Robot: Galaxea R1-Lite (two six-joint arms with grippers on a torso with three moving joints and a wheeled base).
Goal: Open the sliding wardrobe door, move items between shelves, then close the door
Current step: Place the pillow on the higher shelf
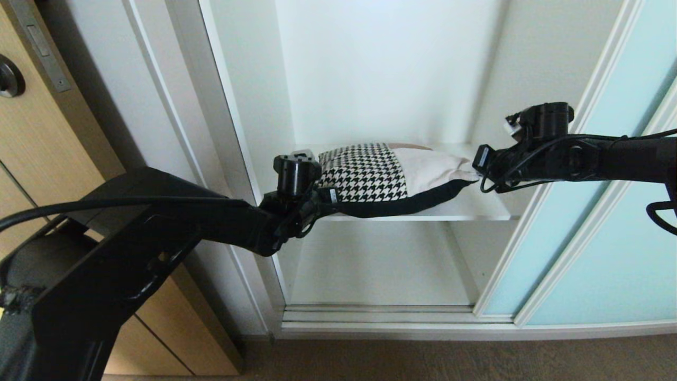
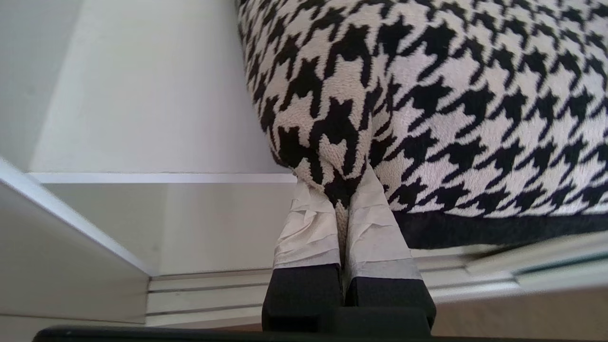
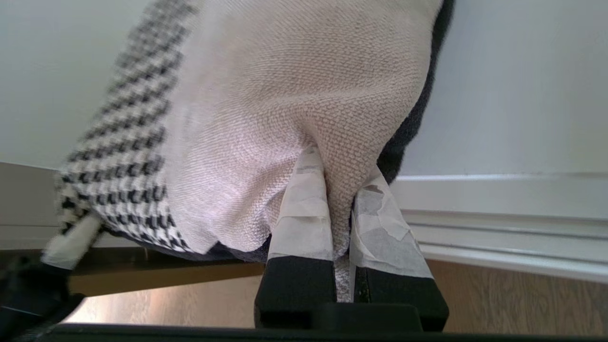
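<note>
The wrist views show the grips: the left gripper (image 2: 338, 202) has its taped fingers (image 2: 306, 228) pinching a houndstooth corner of the cushion (image 1: 389, 177), and the right gripper (image 3: 339, 199) pinches a fold of its cream patch. In the head view's centre, the cushion lies flat over the shelf (image 1: 476, 209), long axis left to right, black back down, between both grippers, with the aqua sliding wardrobe door (image 1: 597, 254) at right.

cushion (image 1: 391, 177) rear hidden, door (image 1: 608, 222) cropped
</note>
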